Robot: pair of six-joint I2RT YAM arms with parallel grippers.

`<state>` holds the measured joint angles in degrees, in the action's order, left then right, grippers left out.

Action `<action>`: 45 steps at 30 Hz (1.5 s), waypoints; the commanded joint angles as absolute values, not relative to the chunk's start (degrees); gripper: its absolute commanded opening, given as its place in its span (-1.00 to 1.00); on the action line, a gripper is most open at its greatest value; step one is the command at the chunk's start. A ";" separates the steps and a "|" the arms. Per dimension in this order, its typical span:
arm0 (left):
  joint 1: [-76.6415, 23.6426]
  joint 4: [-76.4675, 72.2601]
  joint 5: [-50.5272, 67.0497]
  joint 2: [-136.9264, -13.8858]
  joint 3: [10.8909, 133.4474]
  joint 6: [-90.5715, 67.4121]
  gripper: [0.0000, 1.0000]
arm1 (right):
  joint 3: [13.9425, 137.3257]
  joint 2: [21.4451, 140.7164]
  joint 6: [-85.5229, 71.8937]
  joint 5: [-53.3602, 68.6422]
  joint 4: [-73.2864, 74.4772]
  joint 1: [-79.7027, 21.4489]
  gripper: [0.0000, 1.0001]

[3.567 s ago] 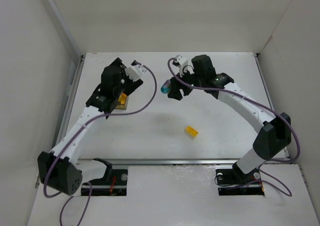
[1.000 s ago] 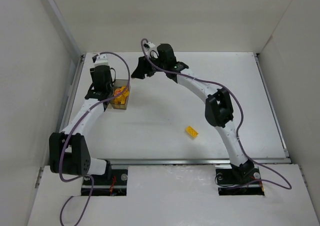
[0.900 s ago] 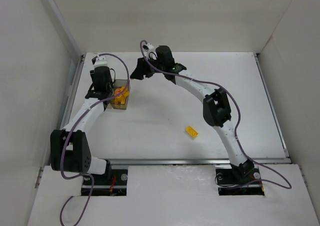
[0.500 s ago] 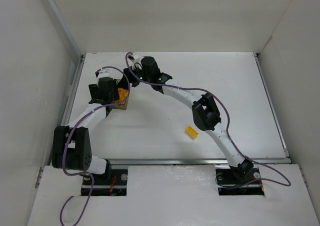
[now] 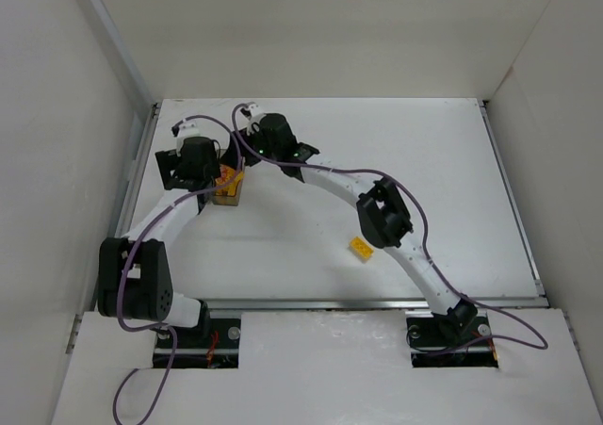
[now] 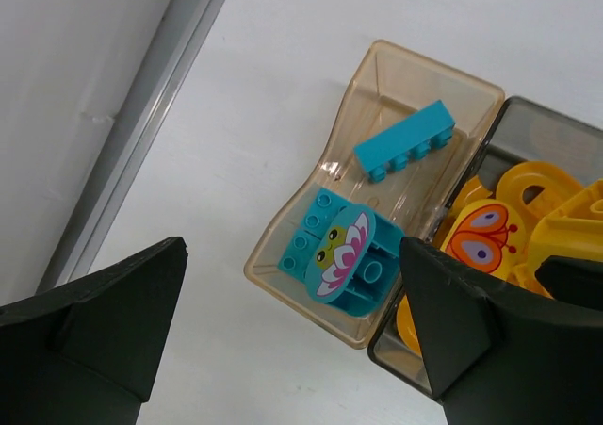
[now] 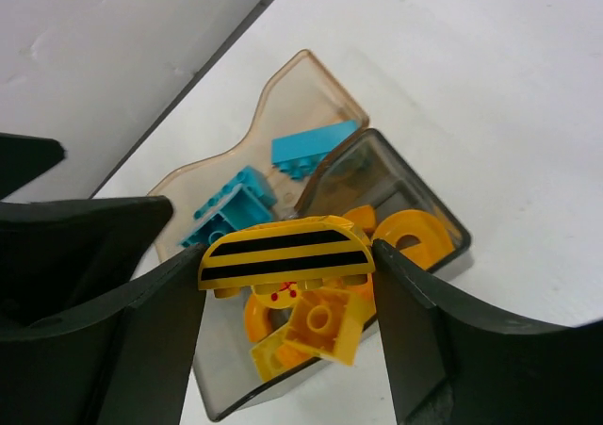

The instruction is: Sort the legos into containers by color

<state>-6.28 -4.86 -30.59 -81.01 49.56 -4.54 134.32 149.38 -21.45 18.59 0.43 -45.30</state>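
The two joined containers stand at the back left [image 5: 229,190]. In the left wrist view the tan-clear box [image 6: 353,100] holds a long cyan brick [image 6: 405,142] and a cyan piece with a flower face [image 6: 344,260]. The dark grey box [image 7: 415,194] holds several yellow and orange legos [image 7: 325,326]. My right gripper [image 7: 285,274] is shut on a yellow half-round lego with black stripes [image 7: 285,253] and holds it just above the dark grey box. My left gripper [image 6: 292,350] is open and empty, beside the tan-clear box. A yellow brick [image 5: 361,247] lies alone mid-table.
A metal rail [image 6: 141,133] runs along the table's left edge next to the containers, with the white wall behind it. The two arms are close together over the containers, my left gripper [image 5: 196,166] left of my right gripper [image 5: 245,150].
My right gripper has moved left and down with the striped yellow piece, to over the dark grey box. My left gripper has moved well left and down and turned a lot, beside the containers.
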 commanded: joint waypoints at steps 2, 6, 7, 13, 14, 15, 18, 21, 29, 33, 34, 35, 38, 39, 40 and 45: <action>-6.06 -2.02 -32.34 -78.22 53.87 -5.80 0.89 | 137.37 150.12 -21.45 15.82 -3.60 -45.70 0.34; -6.06 -0.53 -31.03 -77.70 54.40 -5.80 0.89 | 137.37 149.60 -19.87 17.57 -3.60 -45.70 1.00; -6.06 0.08 -31.03 -77.70 54.40 -5.80 0.89 | 137.98 149.59 -19.86 17.58 -3.60 -45.70 1.00; -6.06 0.09 -31.03 -77.17 54.93 -4.75 0.89 | 135.71 145.21 -16.88 14.61 -3.60 -45.70 1.00; -6.06 0.09 -31.03 -77.17 55.63 -3.27 0.89 | 132.83 141.98 -16.18 13.81 -3.60 -45.70 1.00; -6.06 0.09 -31.03 -77.17 55.63 -3.25 0.91 | 130.80 139.86 -14.95 13.10 -3.60 -45.18 1.00; -6.59 1.31 -33.22 -76.64 57.04 -0.72 0.94 | 117.67 127.77 -13.54 9.59 -3.60 -43.25 1.00; -6.59 2.02 -36.29 -75.59 57.66 0.62 0.99 | 103.51 115.28 -11.26 4.14 5.33 -40.27 1.00; -7.11 3.25 -40.43 -67.95 48.44 -0.08 0.99 | 85.54 104.43 -10.01 -11.69 45.51 -40.87 1.00; -8.17 3.25 -41.65 -64.43 44.48 0.70 0.99 | 75.78 99.67 -11.60 -7.21 46.49 -41.66 1.00; -8.17 2.47 -41.66 -63.55 43.78 0.70 0.99 | 74.89 99.67 -11.60 -7.21 46.49 -41.66 1.00; -8.70 1.68 -42.27 -63.55 42.64 1.40 0.99 | 74.36 99.67 -11.60 -6.60 46.49 -41.66 1.00; -9.32 0.97 -42.80 -61.35 41.14 1.93 0.99 | 72.78 99.67 -11.60 -6.07 46.49 -41.66 1.00; -9.32 0.36 -42.80 -61.35 41.13 1.93 0.99 | 71.82 100.19 -11.60 -6.06 46.49 -41.66 1.00; -9.84 0.35 -42.80 -60.56 40.61 2.46 0.99 | 71.28 100.20 -11.60 -6.06 46.49 -41.66 1.00; -9.84 -0.17 -43.95 -58.18 38.85 3.08 0.99 | 67.68 100.81 -12.13 -5.45 47.02 -41.66 0.95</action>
